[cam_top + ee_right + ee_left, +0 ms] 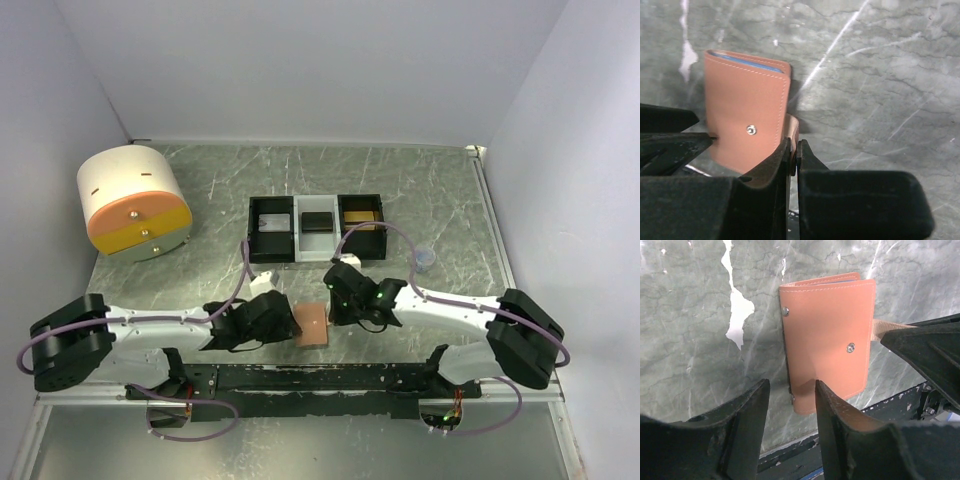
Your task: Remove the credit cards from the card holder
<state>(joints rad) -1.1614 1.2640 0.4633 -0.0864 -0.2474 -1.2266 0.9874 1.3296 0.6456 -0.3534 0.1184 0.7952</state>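
Pinched closed card holder's (825, 340) strap (883, 330) in right gripper (794, 146), likely to help open the holder; held left gripper (792, 389) half-wide, empty, just short of holder's spine, probably for bracing.

The card holder (313, 324) lies on the table (420, 190) near its front edge, between the left gripper (290, 322) and right gripper (337, 308), with a tray (272, 203) behind it, a drum (134, 203) at back left and a cap (425, 258) right of the tray.
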